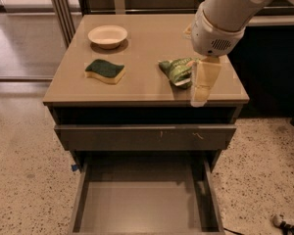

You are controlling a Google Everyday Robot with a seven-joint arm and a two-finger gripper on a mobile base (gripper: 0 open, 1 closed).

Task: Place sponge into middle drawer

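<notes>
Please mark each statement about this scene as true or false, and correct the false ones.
1. The sponge lies on the cabinet top, green side up. True.
2. The gripper holds the sponge. False: it hangs by the snack bag, apart from the sponge.
3. The middle drawer is open. True.
4. The bowl sits inside the drawer. False: it stands on the top, behind the sponge.
</notes>
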